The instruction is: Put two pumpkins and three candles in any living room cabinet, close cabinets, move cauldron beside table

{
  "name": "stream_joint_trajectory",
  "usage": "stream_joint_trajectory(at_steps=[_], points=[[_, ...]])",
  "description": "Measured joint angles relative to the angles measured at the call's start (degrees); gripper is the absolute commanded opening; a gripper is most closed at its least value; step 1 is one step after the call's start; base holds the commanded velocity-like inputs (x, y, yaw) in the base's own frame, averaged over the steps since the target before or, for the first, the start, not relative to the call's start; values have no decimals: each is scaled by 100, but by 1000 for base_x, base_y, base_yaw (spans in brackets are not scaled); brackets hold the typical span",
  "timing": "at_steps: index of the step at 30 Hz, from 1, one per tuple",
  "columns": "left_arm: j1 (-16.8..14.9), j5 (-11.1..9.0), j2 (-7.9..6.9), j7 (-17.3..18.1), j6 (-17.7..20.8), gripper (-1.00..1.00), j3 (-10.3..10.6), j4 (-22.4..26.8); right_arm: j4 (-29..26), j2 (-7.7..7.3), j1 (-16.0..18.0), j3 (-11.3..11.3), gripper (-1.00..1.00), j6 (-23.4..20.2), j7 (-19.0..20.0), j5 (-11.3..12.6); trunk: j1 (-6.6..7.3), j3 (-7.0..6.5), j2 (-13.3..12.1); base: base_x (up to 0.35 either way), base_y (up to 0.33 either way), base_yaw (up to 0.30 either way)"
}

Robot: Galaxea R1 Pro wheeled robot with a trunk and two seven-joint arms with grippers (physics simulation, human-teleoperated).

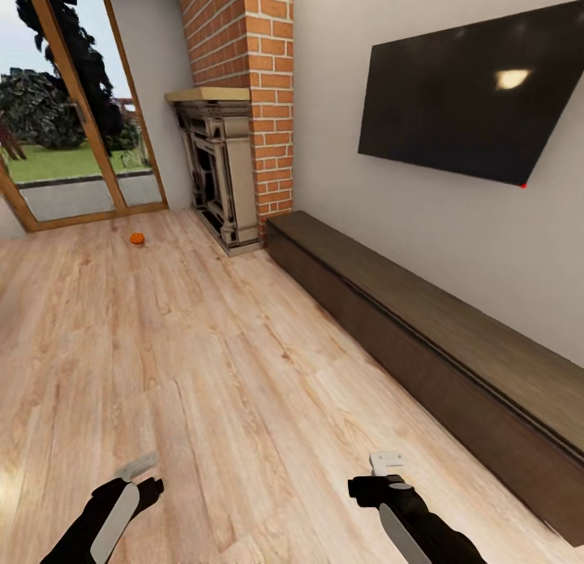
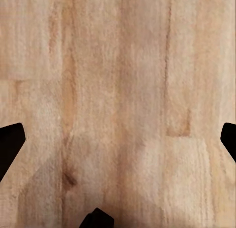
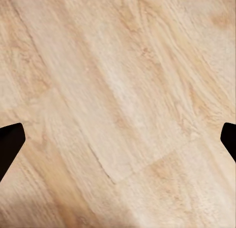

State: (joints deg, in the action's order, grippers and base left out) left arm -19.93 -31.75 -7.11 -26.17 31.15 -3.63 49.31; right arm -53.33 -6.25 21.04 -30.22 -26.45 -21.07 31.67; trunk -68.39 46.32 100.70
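One small orange pumpkin (image 1: 137, 238) lies on the wooden floor far ahead, near the glass door and left of the fireplace. The long low dark brown cabinet (image 1: 422, 345) runs along the right wall under the TV, its fronts all flush and shut. My left gripper (image 1: 138, 475) and right gripper (image 1: 388, 471) hang low over bare floor at the near edge of the head view, far from the pumpkin. In the left wrist view the fingers (image 2: 10, 144) stand wide apart over planks, and in the right wrist view the fingers (image 3: 10, 142) do too; both are open and hold nothing.
An ornate fireplace (image 1: 215, 174) stands against a brick chimney (image 1: 243, 69) at the back. A glass door (image 1: 73, 126) with a wooden frame is at the far left. A black TV (image 1: 478, 93) hangs on the right wall. Wide wooden floor (image 1: 203, 361) lies between me and the pumpkin.
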Motion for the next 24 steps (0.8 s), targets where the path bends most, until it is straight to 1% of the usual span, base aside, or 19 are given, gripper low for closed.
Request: stream_joint_trajectory(at_steps=[11,20,24], points=[[0,-3,5,0,0,100,0,0,-4,0,0,0,100,0,-5,0,0,0,0,0,0,276],[-1,-4,6,0,0,100,0,-1,-1,0,-1,1,100,0,-10,0,0,0,0,5,0,31],[-1,0,4,7,-1,100,5,-1,-1,0,-1,1,100,0,-13,1,2,0,0,151,0,1]])
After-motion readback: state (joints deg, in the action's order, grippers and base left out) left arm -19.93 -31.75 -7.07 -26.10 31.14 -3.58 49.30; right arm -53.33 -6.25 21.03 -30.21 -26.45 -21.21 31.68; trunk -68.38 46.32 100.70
